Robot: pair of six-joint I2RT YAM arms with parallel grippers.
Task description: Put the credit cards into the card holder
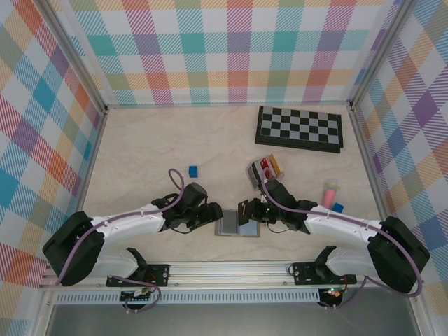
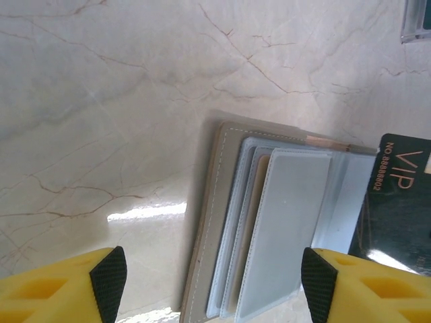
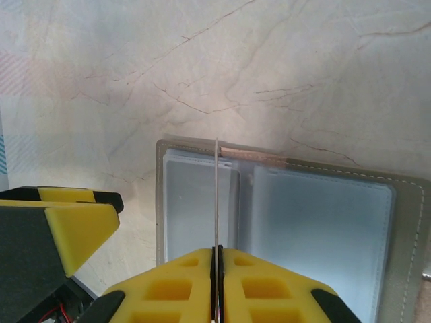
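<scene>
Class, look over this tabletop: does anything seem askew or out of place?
A black plastic VIP card stands on edge over the open grey folding card holder, pinched in the right tool rather than lying flat or slotted. Nothing looks spilled or damaged.

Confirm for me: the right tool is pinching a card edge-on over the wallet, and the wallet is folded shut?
Not shut. The wallet lies open, its clear slots showing in the right wrist view. The right tool is pinching a card edge-on over it.
</scene>
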